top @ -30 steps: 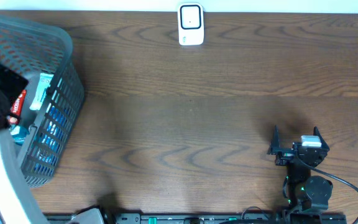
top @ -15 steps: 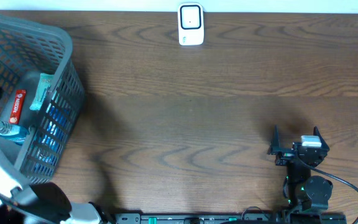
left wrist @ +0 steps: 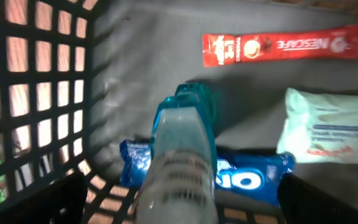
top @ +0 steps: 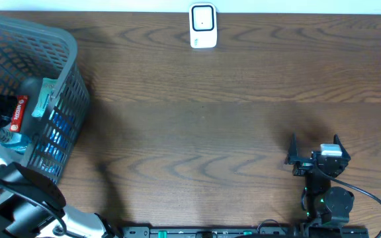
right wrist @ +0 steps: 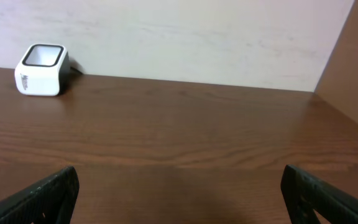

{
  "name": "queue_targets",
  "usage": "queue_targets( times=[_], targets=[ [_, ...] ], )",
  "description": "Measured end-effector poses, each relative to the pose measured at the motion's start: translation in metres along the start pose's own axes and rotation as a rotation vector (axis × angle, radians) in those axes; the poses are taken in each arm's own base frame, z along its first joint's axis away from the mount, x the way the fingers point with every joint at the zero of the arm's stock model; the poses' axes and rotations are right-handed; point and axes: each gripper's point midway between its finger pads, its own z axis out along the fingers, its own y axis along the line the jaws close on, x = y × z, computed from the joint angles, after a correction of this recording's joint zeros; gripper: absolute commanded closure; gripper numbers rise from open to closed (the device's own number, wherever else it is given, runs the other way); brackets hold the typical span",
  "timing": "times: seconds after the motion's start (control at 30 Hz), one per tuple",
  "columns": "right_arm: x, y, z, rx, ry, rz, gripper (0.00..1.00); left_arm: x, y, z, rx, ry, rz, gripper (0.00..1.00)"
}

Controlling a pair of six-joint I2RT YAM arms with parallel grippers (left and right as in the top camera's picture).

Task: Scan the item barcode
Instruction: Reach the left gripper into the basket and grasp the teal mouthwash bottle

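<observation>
Plainly, both pairs of fingers stand spread wide and hold nothing. The left fingers [left wrist: 53, 202] hang inside the grey basket [left wrist: 36, 93], their two dark tips showing only at the bottom corners of the left wrist view, well apart from each other. Between them a clear blue bottle [left wrist: 182, 155] points lengthwise towards the camera, near the fingers, though whether it touches either tip I cannot tell. Under the bottle lies a blue biscuit packet [left wrist: 250, 179] across the basket floor. To its right is a pale green packet of wipes [left wrist: 331, 127], and beyond them a red coffee sachet [left wrist: 282, 46] lies flat near the far wall (its print reads upside down from here). So the things to be scanned are all in the basket, which sits at the left edge of the tabletop [top: 197, 125] in the overhead view.

The right fingers [right wrist: 42, 194] are likewise fully apart, well above bare wood at the near right of the tabletop, touching nothing that I can see. The white barcode scanner [top: 203, 26] stands upright at the far edge of the tabletop, by the pale wall, well apart from both arms and from the basket; in the right wrist view it sits far off to the left.
</observation>
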Motion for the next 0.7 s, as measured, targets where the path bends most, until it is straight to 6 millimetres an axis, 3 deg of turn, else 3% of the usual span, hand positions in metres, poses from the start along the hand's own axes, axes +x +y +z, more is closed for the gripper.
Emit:
queue_targets(
  times=[0.23, 0.37, 0.57, 0.63, 0.7],
  targets=[
    [0.0, 0.0, 0.0, 0.0, 0.0, 0.0, 0.01, 0.007, 0.004, 0.033, -0.02, 0.019, -0.005, 0.02],
    [0.0, 0.0, 0.0, 0.0, 0.0, 0.0, 0.01, 0.002, 0.007, 0.037, -0.019, 0.015, -0.012, 0.0],
    [0.0, 0.0, 0.0, 0.0, 0.0, 0.0, 0.01, -0.002, 0.003, 0.04, -0.001, -0.004, -0.01, 0.06],
    [0.0, 0.0, 0.0, 0.0, 0.0, 0.0, 0.01, -0.002, 0.002, 0.044, 0.001, -0.007, -0.01, 0.11],
    [0.0, 0.0, 0.0, 0.0, 0.0, 0.0, 0.01, 0.001, 0.003, 0.051, -0.002, -0.003, -0.006, 0.25]
  ],
)
